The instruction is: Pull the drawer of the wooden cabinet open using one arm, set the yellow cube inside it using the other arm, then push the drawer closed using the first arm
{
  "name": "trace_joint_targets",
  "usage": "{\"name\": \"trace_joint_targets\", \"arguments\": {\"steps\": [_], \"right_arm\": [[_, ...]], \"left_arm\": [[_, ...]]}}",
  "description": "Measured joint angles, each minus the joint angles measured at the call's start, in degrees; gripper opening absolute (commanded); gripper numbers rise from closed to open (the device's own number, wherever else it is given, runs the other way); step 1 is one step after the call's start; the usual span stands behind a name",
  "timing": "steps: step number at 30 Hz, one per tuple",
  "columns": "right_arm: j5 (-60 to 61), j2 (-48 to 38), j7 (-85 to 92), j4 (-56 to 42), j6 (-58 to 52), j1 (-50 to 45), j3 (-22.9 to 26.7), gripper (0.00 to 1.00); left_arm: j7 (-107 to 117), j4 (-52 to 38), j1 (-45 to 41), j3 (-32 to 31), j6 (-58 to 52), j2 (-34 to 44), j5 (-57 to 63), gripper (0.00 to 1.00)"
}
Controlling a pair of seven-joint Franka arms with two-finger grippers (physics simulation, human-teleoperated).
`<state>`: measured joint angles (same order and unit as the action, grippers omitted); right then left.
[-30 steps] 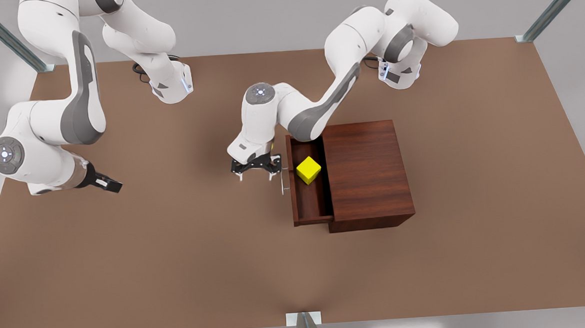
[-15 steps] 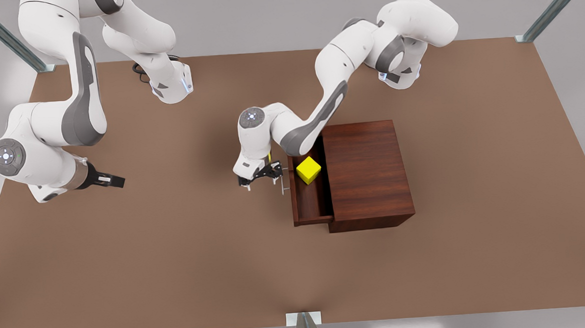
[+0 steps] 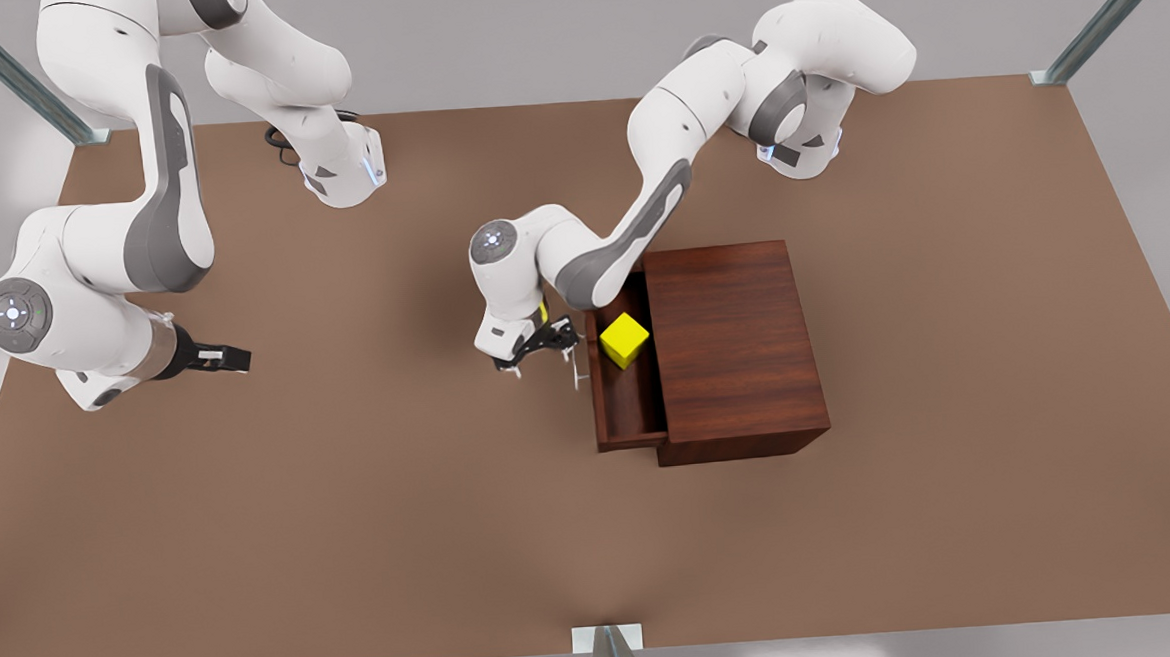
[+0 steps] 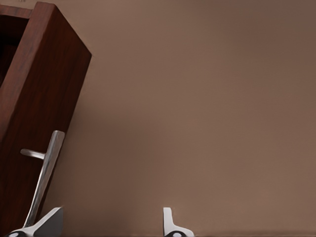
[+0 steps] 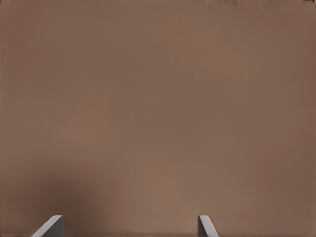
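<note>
Over the last second the left gripper (image 3: 544, 352) has pressed against the silver bar handle (image 3: 577, 366), and the drawer (image 3: 621, 404) has slid part of the way back into the wooden cabinet (image 3: 736, 341). Its fingers (image 4: 170, 222) are spread, one touching the handle, pushing rather than gripping. The yellow cube (image 3: 625, 340) lies inside the drawer just beyond those fingers, so closing looks well underway, while the right gripper (image 3: 229, 359) waits open-fingered over the counter (image 3: 374, 500).
</note>
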<state>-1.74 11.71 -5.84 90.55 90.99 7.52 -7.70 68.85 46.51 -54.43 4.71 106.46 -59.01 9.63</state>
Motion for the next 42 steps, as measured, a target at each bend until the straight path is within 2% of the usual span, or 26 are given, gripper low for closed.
{"name": "trace_joint_targets", "arguments": {"steps": [37, 40, 42], "right_arm": [[-0.1, 0.0, 3.9, 0.0, 0.0, -0.1, 0.0, 1.0], [-0.1, 0.0, 4.0, 0.0, 0.0, 0.0, 0.0, 1.0], [-0.1, 0.0, 4.1, 0.0, 0.0, 0.0, -0.1, 1.0]], "left_arm": [[-12.4, 6.0, 8.1, -0.2, -10.2, 4.4, -3.2, 1.0], [-13.8, 5.9, 8.7, 0.1, -12.1, 7.0, -4.3, 1.0], [-14.7, 5.6, 11.2, 0.3, -16.2, 15.0, -6.9, 1.0]]}}
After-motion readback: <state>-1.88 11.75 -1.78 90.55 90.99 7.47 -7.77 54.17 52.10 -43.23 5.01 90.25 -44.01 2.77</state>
